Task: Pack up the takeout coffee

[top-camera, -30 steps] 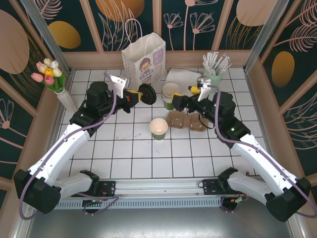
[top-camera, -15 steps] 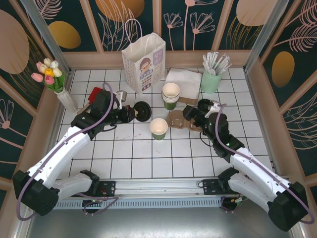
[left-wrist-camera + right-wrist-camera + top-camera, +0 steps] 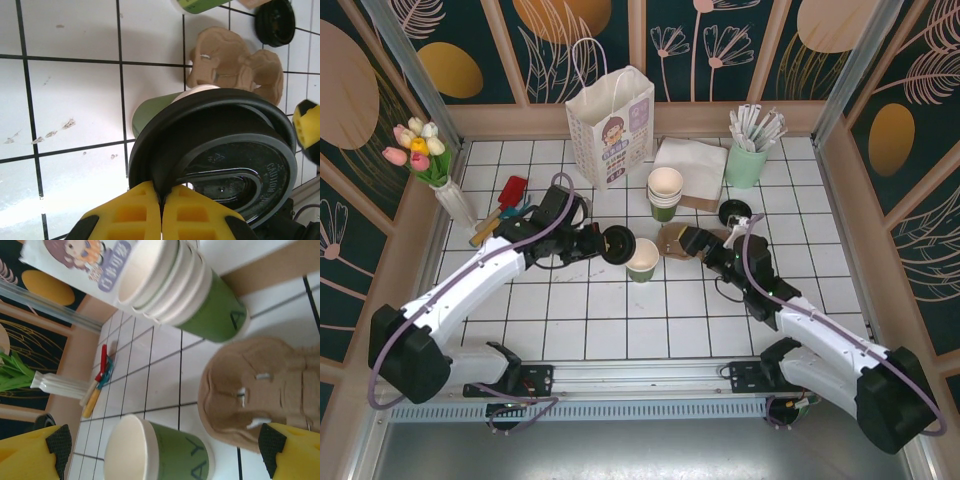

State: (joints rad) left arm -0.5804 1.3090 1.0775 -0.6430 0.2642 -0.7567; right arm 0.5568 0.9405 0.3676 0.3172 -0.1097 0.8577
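Pinching black lid (image 3: 222,145), left gripper (image 3: 161,197) beside green cup (image 3: 641,260)

White tiled tabletop (image 3: 620,312), dark floral walls (image 3: 720,50)

Mid-bench (image 3: 570,320), on white tiles: a small green paper cup (image 3: 641,262), upright, mouth uncovered. Just left of it, the left pincer (image 3: 604,244), clamped on a black lid (image 3: 618,246) held on edge, close by the cup's rim; contact unclear. To the right, the right pincer (image 3: 688,243), spread wide over a brown cardboard carrier (image 3: 669,240). Farther back: a stack of green cups (image 3: 665,192), a white paper bag (image 3: 610,125), napkins (image 3: 690,160), a mint pot of straws (image 3: 748,162), and a second black lid (image 3: 733,212).
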